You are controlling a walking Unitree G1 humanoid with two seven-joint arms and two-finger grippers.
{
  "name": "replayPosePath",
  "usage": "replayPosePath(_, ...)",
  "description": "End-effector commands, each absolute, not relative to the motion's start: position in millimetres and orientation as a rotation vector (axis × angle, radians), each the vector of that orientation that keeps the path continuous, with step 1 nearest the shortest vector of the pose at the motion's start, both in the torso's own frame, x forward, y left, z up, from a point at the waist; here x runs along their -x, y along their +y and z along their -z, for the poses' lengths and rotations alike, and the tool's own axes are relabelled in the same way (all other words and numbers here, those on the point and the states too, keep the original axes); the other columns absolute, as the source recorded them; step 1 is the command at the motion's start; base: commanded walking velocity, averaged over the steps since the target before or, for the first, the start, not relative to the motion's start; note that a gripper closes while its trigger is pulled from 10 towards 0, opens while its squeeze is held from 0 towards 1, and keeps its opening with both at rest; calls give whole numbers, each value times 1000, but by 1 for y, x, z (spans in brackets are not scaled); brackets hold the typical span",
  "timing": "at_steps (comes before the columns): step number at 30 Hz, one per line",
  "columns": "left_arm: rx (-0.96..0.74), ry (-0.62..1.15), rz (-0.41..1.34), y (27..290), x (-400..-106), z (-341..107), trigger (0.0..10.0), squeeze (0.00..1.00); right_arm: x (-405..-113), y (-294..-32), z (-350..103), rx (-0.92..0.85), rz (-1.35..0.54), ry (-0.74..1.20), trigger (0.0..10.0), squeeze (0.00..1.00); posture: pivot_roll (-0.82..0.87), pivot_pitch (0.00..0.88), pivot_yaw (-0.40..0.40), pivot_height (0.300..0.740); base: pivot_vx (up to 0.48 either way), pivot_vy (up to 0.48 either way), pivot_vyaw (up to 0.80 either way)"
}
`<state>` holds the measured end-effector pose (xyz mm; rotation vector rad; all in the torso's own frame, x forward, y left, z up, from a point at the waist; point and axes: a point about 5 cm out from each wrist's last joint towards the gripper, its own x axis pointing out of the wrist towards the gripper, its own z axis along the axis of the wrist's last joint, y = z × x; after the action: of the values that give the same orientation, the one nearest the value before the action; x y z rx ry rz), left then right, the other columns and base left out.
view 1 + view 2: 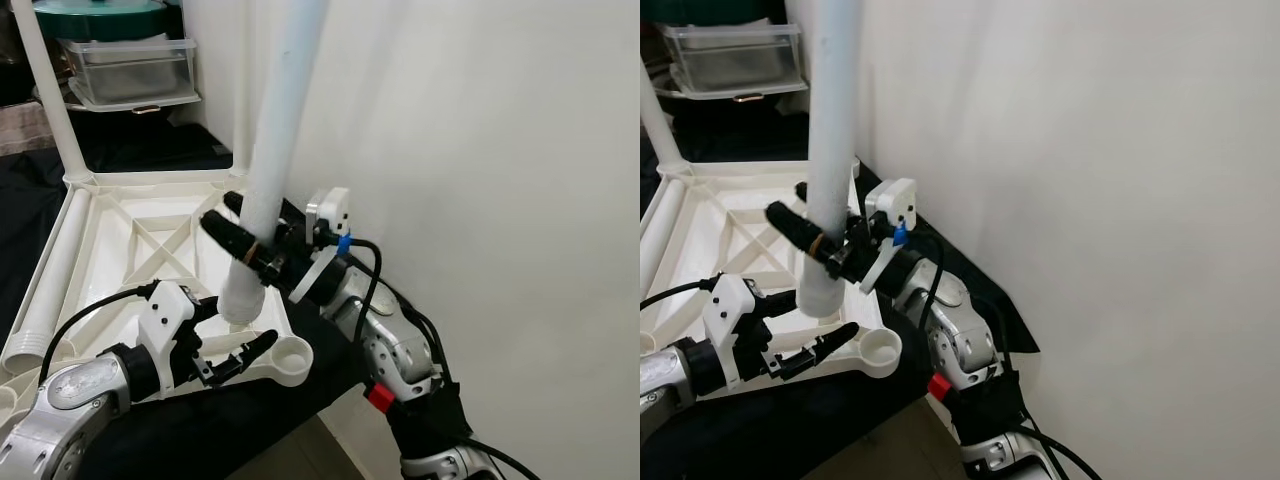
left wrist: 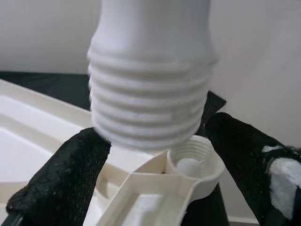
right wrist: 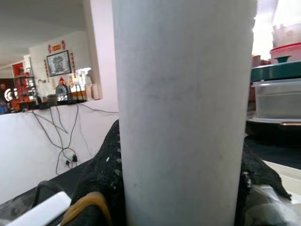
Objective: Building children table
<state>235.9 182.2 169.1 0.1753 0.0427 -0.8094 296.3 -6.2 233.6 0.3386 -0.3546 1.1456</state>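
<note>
While the tabletop lies upside down on a black cloth, its ribbed white underside faces up, with one leg already standing upright in the far left corner socket and another leg lying flat along its left edge. At the near left, the left gripper reaches in low beside the near right corner socket; its two black fingers are spread apart, one on each side of the threaded end of a third leg, and whether they touch it cannot be told. The left wrist view shows that threaded end hanging just above the socket, slightly off to one side of it and not yet seated; the socket's inner thread is visible. This leg is held nearly upright, leaning a little toward the right at its top, which runs out of the frame. The right gripper grips it a short way above the threads, its fingers pressed against the tube from either side, with the right arm bent in from the near right along the white wall. Far left, behind the tabletop, clear plastic boxes are stacked under a green lid.
</note>
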Motion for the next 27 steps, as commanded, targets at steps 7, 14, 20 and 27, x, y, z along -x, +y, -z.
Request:
replayPosePath(7,-184,-4,766,182,-247,-174,10000,0,-281,5,-233,-408,-1212,-346,10000,0,147,0,-114,740,0,0,0)
replayPosePath(14,-166,-36,790,169,-254,-177,10000,0,-277,7,-232,-407,-1237,-332,10000,0,142,0,-116,740,0,0,0)
replayPosePath(20,-165,-38,797,168,-256,-176,10000,0,-275,8,-231,-408,-1242,-326,10000,0,139,0,-113,740,0,0,0)
replayPosePath(27,-132,-59,811,165,-255,-175,0,0,-274,6,-229,-405,-1233,-308,10000,0,137,0,-111,740,0,0,0)
